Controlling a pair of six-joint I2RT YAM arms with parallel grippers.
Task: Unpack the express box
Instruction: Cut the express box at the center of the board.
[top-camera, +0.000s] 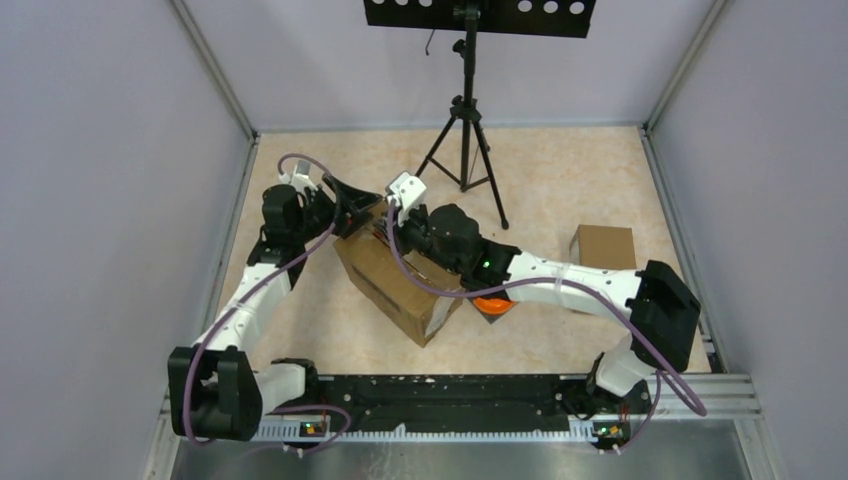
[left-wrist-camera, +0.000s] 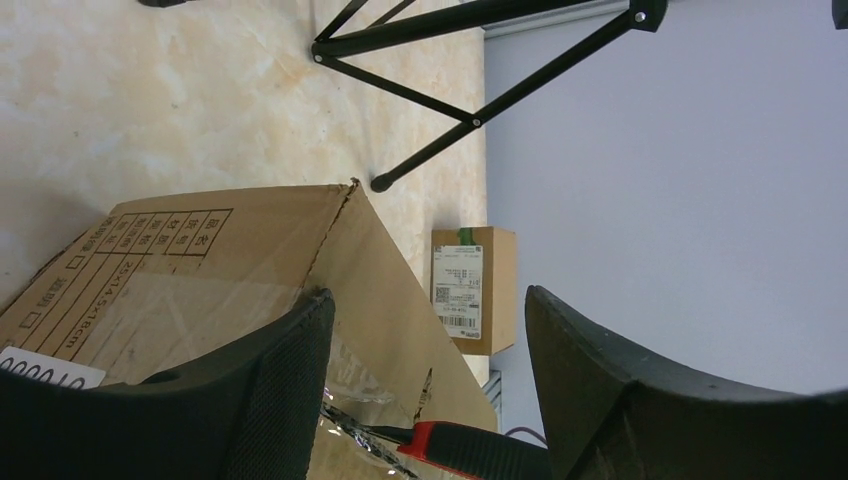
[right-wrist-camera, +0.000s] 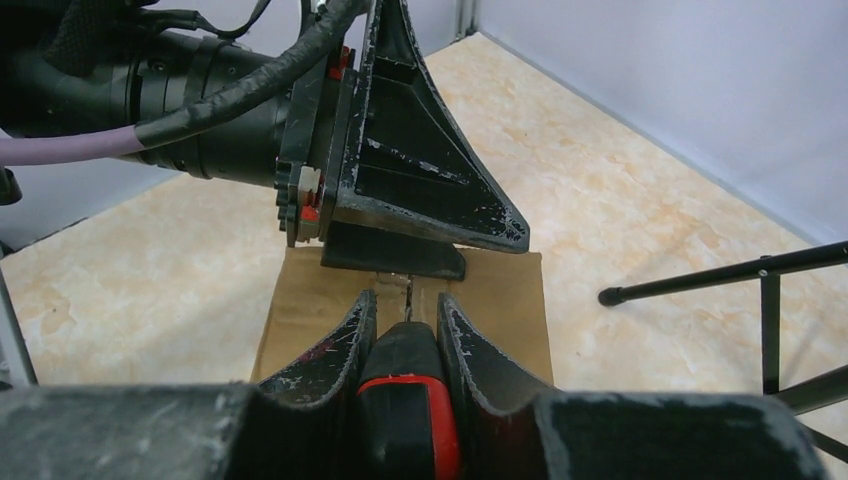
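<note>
Our left arm (top-camera: 250, 300) rises from its base at the near left and stretches toward the far side, with the wrist bent to the right. Our left claw (top-camera: 350, 208) points right, its jaws spread wide apart. Our right arm (top-camera: 560, 280) climbs from its base at the near right to a folded elbow at the right. From there the forearm runs left and slightly far. Our right claw (top-camera: 392, 215) points far-left, its fingers (right-wrist-camera: 340, 350) pressed tight on the red-and-black handle of a knife (right-wrist-camera: 405, 410). The two claws face each other, the left one just beyond our right fingertips. We cannot tell whether they touch.
</note>
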